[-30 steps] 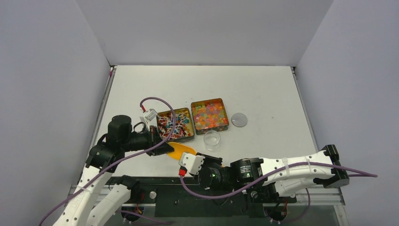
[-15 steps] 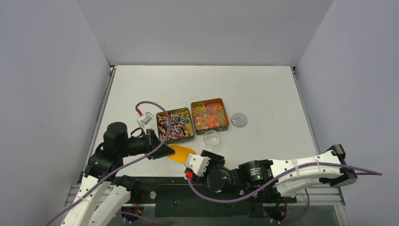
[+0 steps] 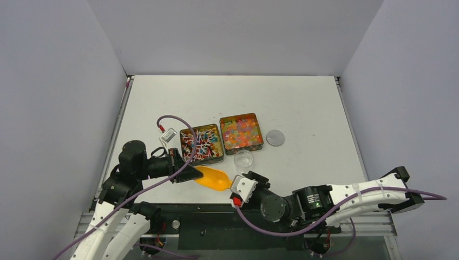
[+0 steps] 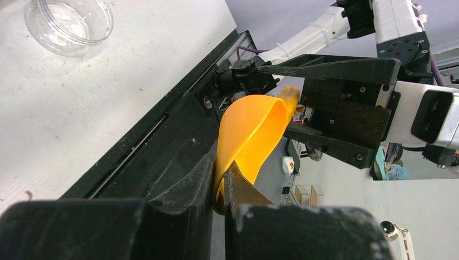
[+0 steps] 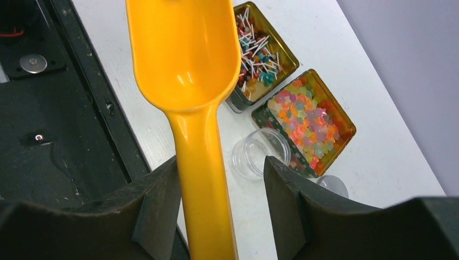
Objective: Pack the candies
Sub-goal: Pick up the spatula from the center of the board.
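Left gripper (image 4: pixel 221 179) clamped on bowl of orange plastic scoop (image 5: pixel 187 59); right gripper (image 5: pixel 222 179) jaws apart round handle — scoop swap, likely. Candies (image 5: pixel 306 116) in gold square tins (image 5: pixel 284 145) just behind clear round jar (image 5: pixel 243 157). Next: right should squeeze handle.

**Near-left edge crowded; far and right table open**

The near-left edge is occupied by the orange scoop (image 3: pixel 212 178). Its bowl rim is clamped in the left gripper (image 3: pixel 184 173) and its handle is flanked by the parted jaws of the right gripper (image 5: pixel 219 176), with a gap seen on one side. Just behind the scoop, passage is barred by the tin of wrapped sweets (image 3: pixel 201 143) and the tin of gummy candies, set side by side. A clear jar (image 3: pixel 244 158) is seen just before the gummy candy tin, and a lid (image 3: pixel 275 137) near its right. Bare table (image 3: pixel 303 103) is offered beyond the tins and right of the lid, bounded by side walls (image 3: pixel 59 108).
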Robot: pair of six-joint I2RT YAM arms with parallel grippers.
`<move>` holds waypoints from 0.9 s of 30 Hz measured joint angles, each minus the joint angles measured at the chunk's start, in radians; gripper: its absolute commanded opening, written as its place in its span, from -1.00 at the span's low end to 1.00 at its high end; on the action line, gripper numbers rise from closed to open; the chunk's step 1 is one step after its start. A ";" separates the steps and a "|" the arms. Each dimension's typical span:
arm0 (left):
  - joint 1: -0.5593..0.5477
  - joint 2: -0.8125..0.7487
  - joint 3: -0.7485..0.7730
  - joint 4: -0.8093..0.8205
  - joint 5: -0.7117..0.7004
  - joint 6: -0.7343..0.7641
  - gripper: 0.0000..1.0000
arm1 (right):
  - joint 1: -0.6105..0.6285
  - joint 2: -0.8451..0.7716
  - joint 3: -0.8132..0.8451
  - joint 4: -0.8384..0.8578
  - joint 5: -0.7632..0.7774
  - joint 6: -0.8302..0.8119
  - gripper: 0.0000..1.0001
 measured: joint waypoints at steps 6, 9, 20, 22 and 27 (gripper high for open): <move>0.000 0.001 -0.006 0.018 0.017 -0.014 -1.00 | 0.011 -0.040 -0.032 0.070 0.002 -0.034 -0.03; 0.000 0.002 -0.006 0.023 0.021 -0.019 -1.00 | 0.015 -0.039 -0.041 0.096 0.001 -0.052 -0.05; 0.000 0.005 -0.018 0.046 0.037 -0.034 -1.00 | 0.015 -0.026 -0.042 0.170 -0.007 -0.105 -0.16; 0.000 0.007 -0.023 0.051 0.039 -0.037 -1.00 | 0.015 -0.019 -0.042 0.176 -0.010 -0.114 -0.18; 0.000 0.010 -0.026 0.056 0.044 -0.040 -1.00 | 0.015 0.000 -0.042 0.188 -0.014 -0.143 -0.19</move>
